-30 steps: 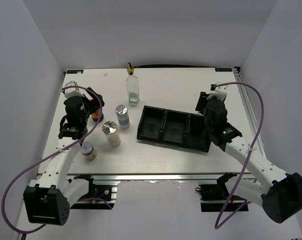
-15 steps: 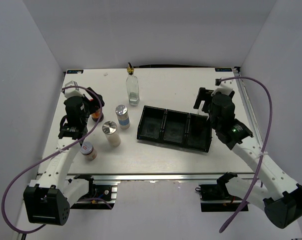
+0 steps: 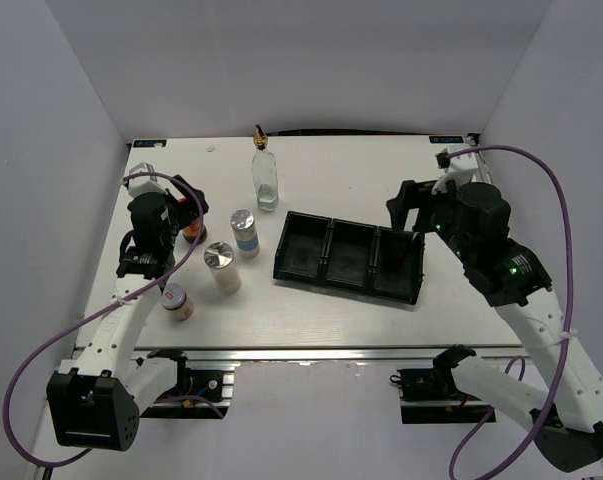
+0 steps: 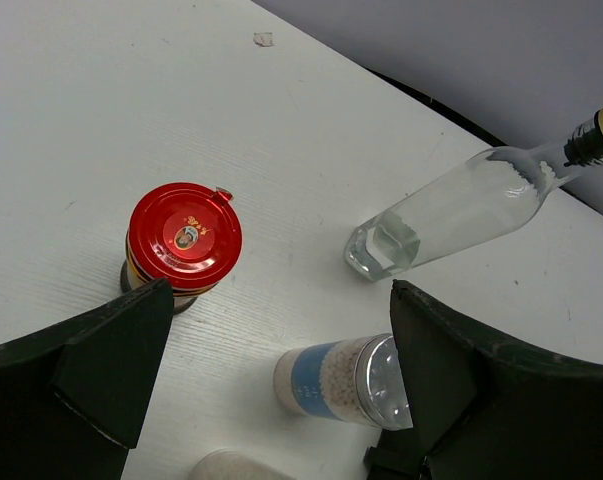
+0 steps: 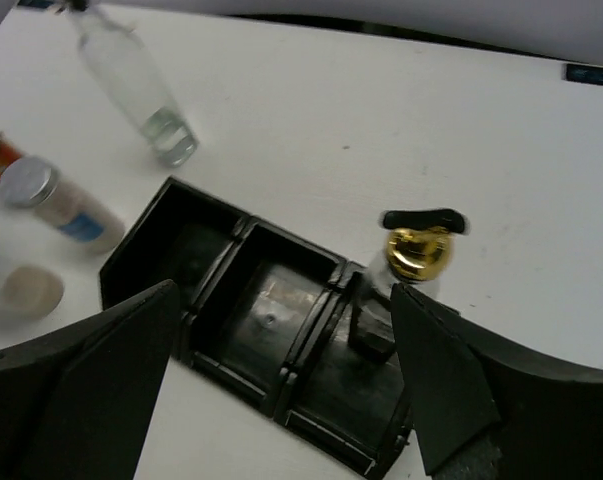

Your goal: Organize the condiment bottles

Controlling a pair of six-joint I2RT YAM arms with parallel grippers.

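The red-capped dark jar (image 4: 184, 228) stands just below my left gripper (image 4: 271, 395), which is open and empty above the table (image 3: 311, 165). A blue-labelled silver-lidded shaker (image 4: 351, 380) lies under its right finger. One tall clear glass bottle (image 3: 265, 178) stands at the back. The other, with a gold spout (image 5: 413, 255), stands in the right compartment of the black tray (image 5: 211, 262). My right gripper (image 5: 276, 385) is open and empty, high above the tray. Two more shakers (image 3: 221, 267) (image 3: 177, 300) stand at front left.
The tray's (image 3: 299, 246) left and middle compartments hold nothing. White walls close in the table on the left, back and right. The left gripper (image 3: 193, 205) hangs over the red-capped jar (image 3: 192, 234), and the right gripper (image 3: 409, 215) sits over the tray's right end.
My right gripper has risen up and back from the tray's right compartment, leaving the gold-spouted bottle standing there. The left arm has not moved.
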